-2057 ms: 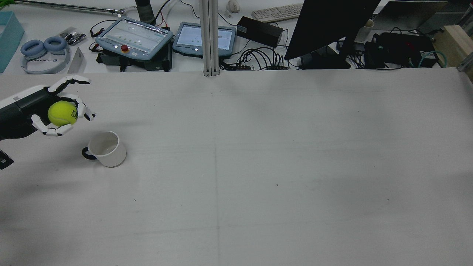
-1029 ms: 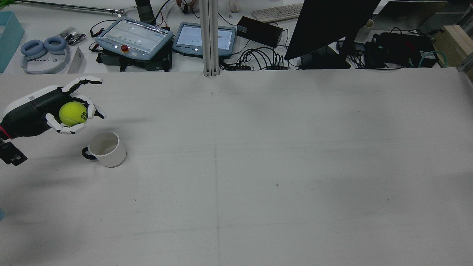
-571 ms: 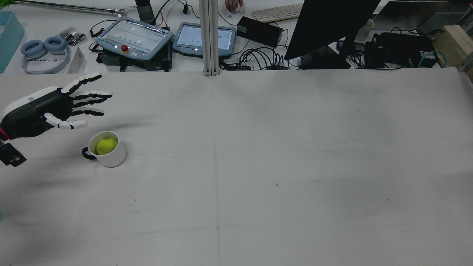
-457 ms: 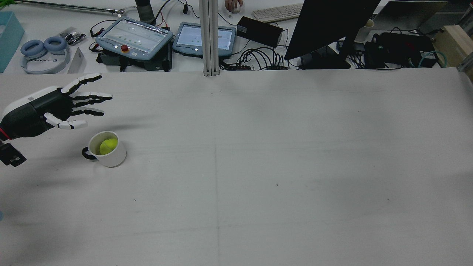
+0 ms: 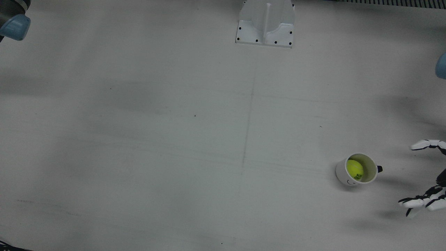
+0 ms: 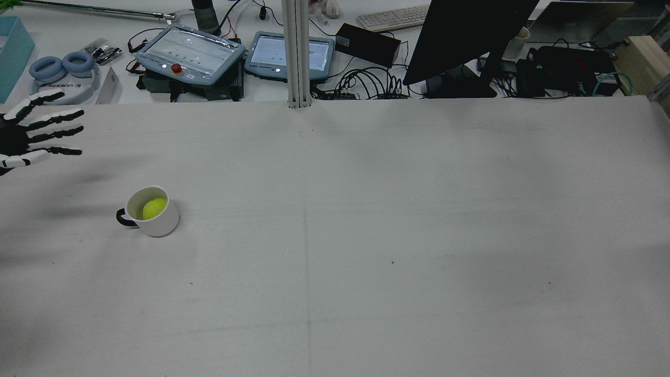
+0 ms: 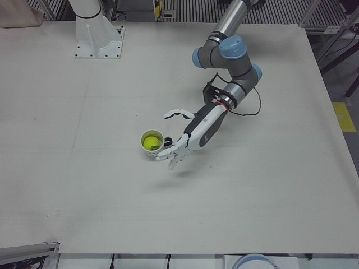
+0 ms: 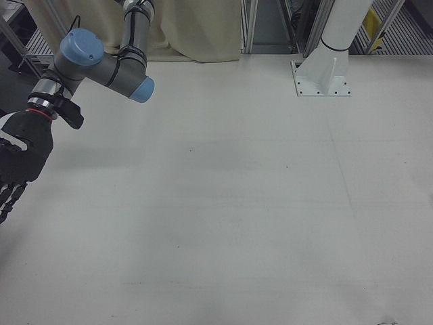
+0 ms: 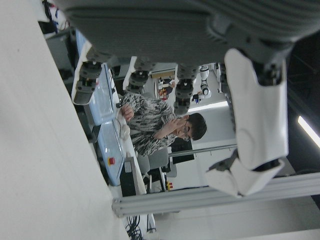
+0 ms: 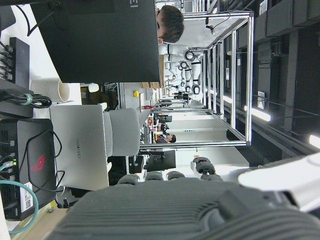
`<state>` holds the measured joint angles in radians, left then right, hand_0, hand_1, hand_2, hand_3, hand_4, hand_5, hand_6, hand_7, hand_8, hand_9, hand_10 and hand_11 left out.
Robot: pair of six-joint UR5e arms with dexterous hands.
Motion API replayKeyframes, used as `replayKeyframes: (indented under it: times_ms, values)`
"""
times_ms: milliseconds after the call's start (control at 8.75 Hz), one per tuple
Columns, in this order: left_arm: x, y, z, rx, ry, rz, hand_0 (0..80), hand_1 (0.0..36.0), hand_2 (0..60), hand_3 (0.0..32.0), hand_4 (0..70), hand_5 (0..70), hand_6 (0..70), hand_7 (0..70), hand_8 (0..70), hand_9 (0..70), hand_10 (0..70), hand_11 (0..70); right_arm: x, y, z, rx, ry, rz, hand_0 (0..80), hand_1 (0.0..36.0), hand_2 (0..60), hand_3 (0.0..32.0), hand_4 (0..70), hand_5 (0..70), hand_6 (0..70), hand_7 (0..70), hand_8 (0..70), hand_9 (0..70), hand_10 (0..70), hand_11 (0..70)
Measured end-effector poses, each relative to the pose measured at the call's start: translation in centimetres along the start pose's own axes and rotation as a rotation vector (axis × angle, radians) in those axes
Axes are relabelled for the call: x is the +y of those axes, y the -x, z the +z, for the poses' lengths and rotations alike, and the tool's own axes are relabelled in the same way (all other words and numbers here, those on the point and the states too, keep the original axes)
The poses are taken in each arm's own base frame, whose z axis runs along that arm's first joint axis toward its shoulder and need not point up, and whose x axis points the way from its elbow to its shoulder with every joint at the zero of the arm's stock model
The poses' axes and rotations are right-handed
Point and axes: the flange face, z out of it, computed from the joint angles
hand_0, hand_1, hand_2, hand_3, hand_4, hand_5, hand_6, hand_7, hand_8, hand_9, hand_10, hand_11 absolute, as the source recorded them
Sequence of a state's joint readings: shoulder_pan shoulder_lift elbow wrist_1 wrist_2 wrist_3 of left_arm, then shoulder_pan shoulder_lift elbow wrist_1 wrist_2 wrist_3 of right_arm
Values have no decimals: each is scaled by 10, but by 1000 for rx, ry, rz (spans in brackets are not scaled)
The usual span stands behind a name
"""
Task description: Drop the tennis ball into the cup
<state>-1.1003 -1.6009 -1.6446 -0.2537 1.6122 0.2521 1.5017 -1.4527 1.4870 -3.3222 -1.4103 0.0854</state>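
In the front view, the cup (image 5: pixel 356 169) stands upright on the worktop (image 5: pixel 174 139) near the right edge, its dark handle toward the right, and the ball (image 5: pixel 354 169) lies inside it. Only the splayed fingers of the left hand (image 5: pixel 427 174) show at the right edge, clear of the cup and holding nothing. In the rear view the cup (image 6: pixel 153 211) stands at the left with the ball (image 6: pixel 154 208) in it; the left hand (image 6: pixel 31 133) is at the left edge, well apart from the cup, fingers spread wide and empty. Behind the worktop lie headphones (image 6: pixel 63 76), two pendants (image 6: pixel 191 55) and a monitor (image 6: pixel 466 36). The left-front view shows the left hand (image 7: pixel 188 140) just beside the cup (image 7: pixel 151 143), fingers apart, with the ball (image 7: pixel 149 143) inside. The right-front view shows the right hand (image 8: pixel 17 159) at the left edge, palm dark, fingers running out of view; nothing shows in it, though whether it is spread or closed I cannot tell. The left hand view shows grey-and-white fingers against the room beyond, with bare worktop at the side. The right hand view shows only its grey palm (image 10: pixel 175 210) and the room beyond.
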Motion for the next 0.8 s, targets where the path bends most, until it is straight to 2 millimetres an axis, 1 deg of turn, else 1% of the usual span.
replayKeyframes:
  times_ms: [114, 229, 343, 457, 571, 686, 800]
  values:
    - [-21, -38, -26, 72, -38, 7, 620, 330, 397, 320, 0, 206, 414, 114, 185, 36, 117, 201, 0, 0, 0, 0, 0, 0, 0, 0, 0, 0, 0, 0, 0, 0, 0, 0, 0, 0]
    - [-33, -64, -45, 123, -69, 14, 629, 345, 348, 320, 0, 162, 184, 158, 144, 48, 118, 201, 0, 0, 0, 0, 0, -1, 0, 0, 0, 0, 0, 0, 0, 0, 0, 0, 0, 0]
    - [-40, -78, -56, 150, -90, 19, 623, 330, 358, 320, 0, 190, 337, 125, 172, 38, 114, 195, 0, 0, 0, 0, 0, -1, 0, 0, 0, 0, 0, 0, 0, 0, 0, 0, 0, 0]
    - [-44, -84, -62, 162, -102, 21, 592, 295, 306, 320, 0, 182, 323, 100, 166, 20, 98, 169, 0, 0, 0, 0, -1, 0, 0, 0, 0, 0, 0, 0, 0, 0, 0, 0, 0, 0]
    - [-46, -87, -64, 167, -111, 22, 556, 272, 274, 320, 0, 144, 199, 110, 136, 12, 70, 126, 0, 0, 0, 0, 0, 0, 0, 0, 0, 0, 0, 0, 0, 0, 0, 0, 0, 0]
    - [-46, -91, -66, 175, -119, 24, 545, 259, 313, 320, 0, 165, 318, 94, 154, 15, 66, 120, 0, 0, 0, 0, 0, -1, 0, 0, 0, 0, 0, 0, 0, 0, 0, 0, 0, 0]
    - [-45, -100, -67, 190, -126, 28, 553, 269, 328, 320, 0, 168, 324, 102, 154, 22, 77, 136, 0, 0, 0, -1, 0, 0, 0, 0, 0, 0, 0, 0, 0, 0, 0, 0, 0, 0]
